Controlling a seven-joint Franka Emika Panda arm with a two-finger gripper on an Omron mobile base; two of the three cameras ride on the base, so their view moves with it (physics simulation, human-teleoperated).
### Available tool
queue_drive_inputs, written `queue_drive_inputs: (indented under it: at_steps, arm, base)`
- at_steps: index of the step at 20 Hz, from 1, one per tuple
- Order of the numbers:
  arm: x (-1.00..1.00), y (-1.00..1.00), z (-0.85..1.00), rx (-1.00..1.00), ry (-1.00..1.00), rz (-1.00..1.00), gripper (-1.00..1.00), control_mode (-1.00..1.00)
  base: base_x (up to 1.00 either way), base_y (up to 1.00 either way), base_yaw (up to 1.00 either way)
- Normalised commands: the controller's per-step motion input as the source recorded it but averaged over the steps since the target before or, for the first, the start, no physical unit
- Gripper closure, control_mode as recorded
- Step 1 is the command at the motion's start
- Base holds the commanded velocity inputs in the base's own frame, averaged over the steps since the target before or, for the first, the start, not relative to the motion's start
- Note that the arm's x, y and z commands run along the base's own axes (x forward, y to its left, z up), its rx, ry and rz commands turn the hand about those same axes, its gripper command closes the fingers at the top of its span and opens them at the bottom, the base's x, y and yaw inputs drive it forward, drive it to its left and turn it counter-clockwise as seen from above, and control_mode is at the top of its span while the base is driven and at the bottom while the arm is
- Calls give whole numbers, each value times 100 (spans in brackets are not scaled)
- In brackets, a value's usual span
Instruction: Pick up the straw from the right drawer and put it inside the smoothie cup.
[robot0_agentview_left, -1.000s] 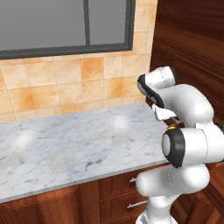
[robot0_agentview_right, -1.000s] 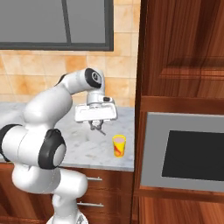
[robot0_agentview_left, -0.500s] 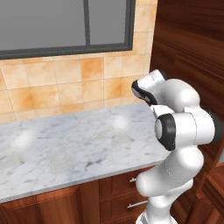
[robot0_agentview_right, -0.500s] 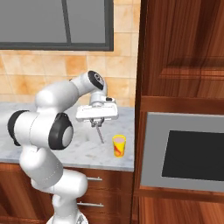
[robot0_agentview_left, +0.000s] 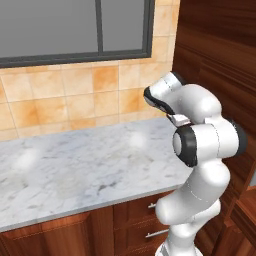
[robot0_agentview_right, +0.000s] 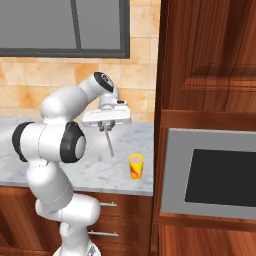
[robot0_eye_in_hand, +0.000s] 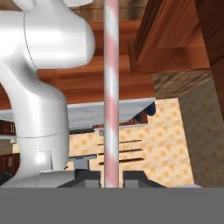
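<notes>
The straw (robot0_agentview_right: 109, 143) is being held by its upper end in the closed gripper (robot0_agentview_right: 105, 125), hanging above the table (robot0_agentview_right: 100, 172), left of and slightly farther back than the smoothie cup (robot0_agentview_right: 136, 166). Being thin, light and probably slippery, it is likely being gripped most safely close to that end, since it could swing or slide while being lowered into the narrow rim.

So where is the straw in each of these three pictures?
Left base view: I can't make out the straw here; the arm blocks that spot.
Right base view: the straw hangs from the shut gripper, up and left of the yellow smoothie cup.
Hand view: the straw runs straight up the middle.
Shared landmark: the marble counter.
</notes>
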Motion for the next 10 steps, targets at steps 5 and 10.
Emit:
queue_drive_inputs:
  at_steps: [5,10]
  arm:
    - [1,-19,-2,0,10,0,100,-100]
    - [-4,-45,0,0,6,-2,100,-100]
  base:
    - [0,0,0]
    - [0,0,0]
